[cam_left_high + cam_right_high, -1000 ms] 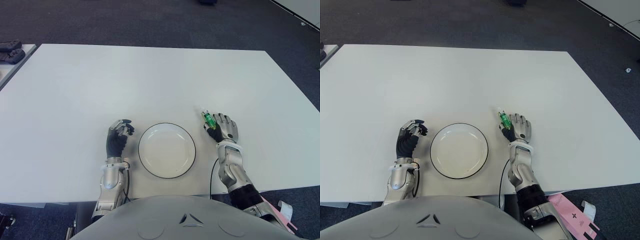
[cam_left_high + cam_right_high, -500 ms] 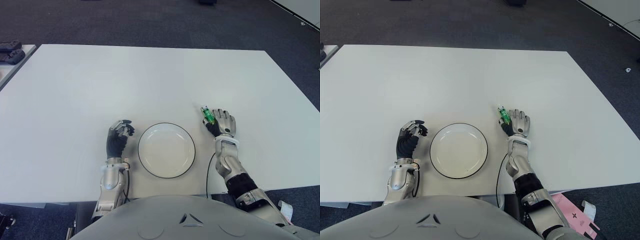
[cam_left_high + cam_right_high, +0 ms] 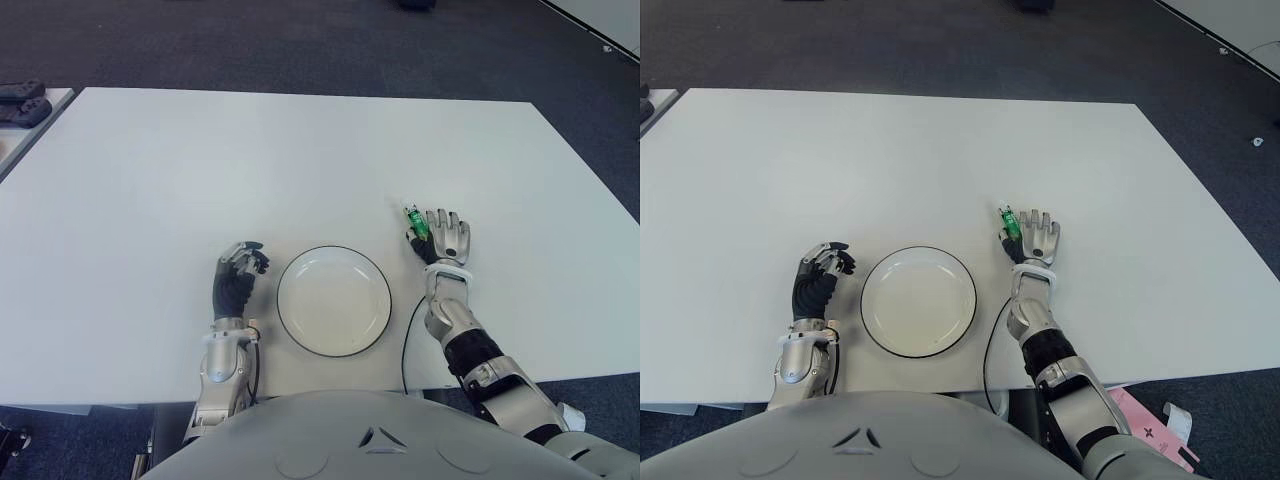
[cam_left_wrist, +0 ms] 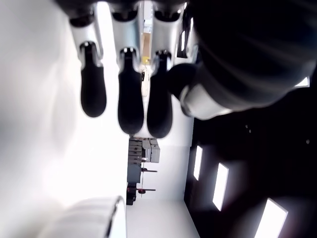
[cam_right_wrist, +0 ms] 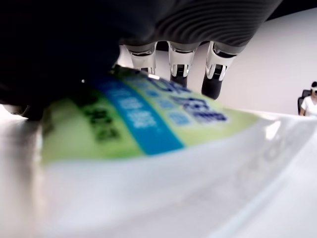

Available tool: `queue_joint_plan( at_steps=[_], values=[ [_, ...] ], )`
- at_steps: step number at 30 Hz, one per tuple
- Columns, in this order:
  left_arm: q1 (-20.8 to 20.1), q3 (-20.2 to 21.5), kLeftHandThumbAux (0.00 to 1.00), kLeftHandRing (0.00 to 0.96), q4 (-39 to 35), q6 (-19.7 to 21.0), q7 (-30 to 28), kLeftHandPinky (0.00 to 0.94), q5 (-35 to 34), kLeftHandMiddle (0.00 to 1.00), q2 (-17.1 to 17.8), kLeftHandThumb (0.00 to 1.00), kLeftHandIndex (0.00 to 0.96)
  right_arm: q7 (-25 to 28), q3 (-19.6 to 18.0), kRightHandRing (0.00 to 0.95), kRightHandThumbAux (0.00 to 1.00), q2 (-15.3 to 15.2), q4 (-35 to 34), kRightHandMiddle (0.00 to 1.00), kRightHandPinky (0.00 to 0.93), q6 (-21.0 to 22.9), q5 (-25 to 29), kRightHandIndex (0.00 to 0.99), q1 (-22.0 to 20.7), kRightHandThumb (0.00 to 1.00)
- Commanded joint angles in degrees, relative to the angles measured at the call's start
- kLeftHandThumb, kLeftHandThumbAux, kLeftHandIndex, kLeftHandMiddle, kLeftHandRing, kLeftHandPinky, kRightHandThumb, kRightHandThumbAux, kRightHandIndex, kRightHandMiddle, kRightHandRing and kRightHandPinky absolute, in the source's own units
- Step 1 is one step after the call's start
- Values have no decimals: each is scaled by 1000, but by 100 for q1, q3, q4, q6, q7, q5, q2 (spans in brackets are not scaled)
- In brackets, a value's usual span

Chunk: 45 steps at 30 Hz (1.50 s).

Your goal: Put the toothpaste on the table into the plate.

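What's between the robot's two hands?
The plate, empty, sits between the left hand and right hand, seen in both eye views.

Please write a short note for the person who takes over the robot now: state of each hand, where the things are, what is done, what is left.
Right hand: over the toothpaste, fingers spread, no grasp closed yet.
Left hand: idle, curled, empty, left of the plate.
Toothpaste: on the table, right of the plate and beyond it.
Plate: empty.
Done: nothing.
Left: grasp, lift, put the toothpaste into the plate.
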Motion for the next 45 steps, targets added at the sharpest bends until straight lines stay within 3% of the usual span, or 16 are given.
queue_joint_plan(
  at_steps=[1, 6, 10, 12, 14, 17, 18, 21, 24, 30, 45],
  values=[
    [148, 35, 718, 566, 172, 373, 98, 544, -58, 573, -246, 701, 430, -266, -121, 0, 257, 32, 1248, 0, 0, -25, 549, 0, 696, 598],
    [156, 41, 718, 568, 142, 409, 86, 547, -69, 575, -243, 702, 430, -750, -307, 0, 310, 1, 1278, 0, 21, -333, 755, 0, 716, 610],
    [169, 53, 718, 569, 116, 430, 75, 547, -86, 576, -238, 702, 430, -1061, -450, 29, 361, -24, 1236, 16, 139, -620, 954, 44, 743, 625],
    [176, 60, 718, 569, 97, 444, 81, 546, -93, 577, -243, 702, 430, -1230, -593, 130, 392, -46, 1115, 115, 251, -883, 1146, 134, 797, 668],
    [179, 63, 718, 568, 88, 447, 81, 545, -94, 577, -242, 702, 430, -1395, -693, 181, 406, -49, 1059, 164, 305, -1098, 1303, 180, 836, 691],
    [178, 70, 718, 567, 85, 450, 76, 542, -91, 577, -235, 702, 430, -1712, -853, 339, 441, -35, 937, 310, 432, -1453, 1540, 309, 922, 746],
    [176, 73, 718, 566, 86, 454, 73, 540, -93, 576, -233, 701, 430, -1790, -890, 385, 535, -34, 882, 359, 471, -1535, 1590, 351, 951, 740],
    [166, 83, 718, 564, 88, 467, 53, 538, -114, 575, -226, 701, 431, -1982, -959, 458, 629, -29, 790, 427, 528, -1775, 1716, 411, 1006, 803],
    [146, 95, 718, 563, 99, 474, 26, 539, -155, 573, -216, 701, 431, -2141, -972, 499, 649, -27, 887, 461, 579, -1965, 1794, 433, 986, 873],
    [104, 112, 717, 565, 144, 422, 73, 541, -129, 573, -208, 702, 431, -2374, -987, 523, 644, -54, 883, 510, 610, -2262, 1971, 440, 995, 951],
    [52, 159, 718, 565, 165, 450, 114, 542, -104, 574, -217, 702, 430, -2705, -1046, 569, 640, -60, 639, 589, 635, -2586, 2165, 433, 1028, 971]
  ],
)
